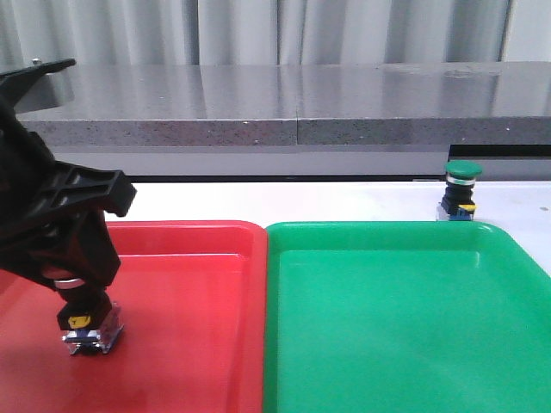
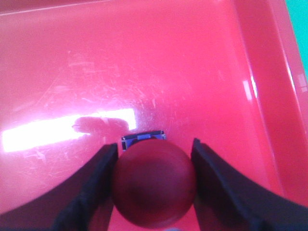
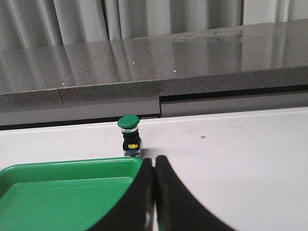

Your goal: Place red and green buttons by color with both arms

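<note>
Looking forward, the left tool [image 1: 82,288] hides the red button's [image 1: 88,325] cap; only its black body, yellow tab and clear-blue base show, resting in the red tray [image 1: 189,344]. Left wrist view: curved black fingers [image 2: 94,187] clamp the glossy domed cap. Right wrist view: the right tool [image 3: 154,192], pressed together and empty, sits before the green button [image 3: 130,136], upright on the white tabletop [image 3: 231,159] just beyond the green tray [image 3: 62,192].
</note>
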Controlling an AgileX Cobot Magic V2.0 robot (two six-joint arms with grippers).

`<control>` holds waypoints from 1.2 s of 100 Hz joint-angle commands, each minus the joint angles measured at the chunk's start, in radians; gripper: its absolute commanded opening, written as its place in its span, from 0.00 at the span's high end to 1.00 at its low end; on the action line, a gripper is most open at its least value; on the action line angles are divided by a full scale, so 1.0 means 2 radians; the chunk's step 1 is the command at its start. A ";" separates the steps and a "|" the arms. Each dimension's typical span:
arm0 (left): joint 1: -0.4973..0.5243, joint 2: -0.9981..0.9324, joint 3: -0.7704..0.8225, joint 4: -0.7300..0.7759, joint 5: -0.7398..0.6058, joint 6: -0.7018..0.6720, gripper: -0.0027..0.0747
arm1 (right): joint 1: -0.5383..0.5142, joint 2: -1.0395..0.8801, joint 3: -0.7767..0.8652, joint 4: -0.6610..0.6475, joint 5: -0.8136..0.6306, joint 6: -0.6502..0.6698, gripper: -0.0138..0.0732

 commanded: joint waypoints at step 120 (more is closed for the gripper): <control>0.099 -0.370 0.017 0.079 0.001 -0.004 0.99 | -0.002 -0.010 -0.009 0.000 -0.044 -0.004 0.92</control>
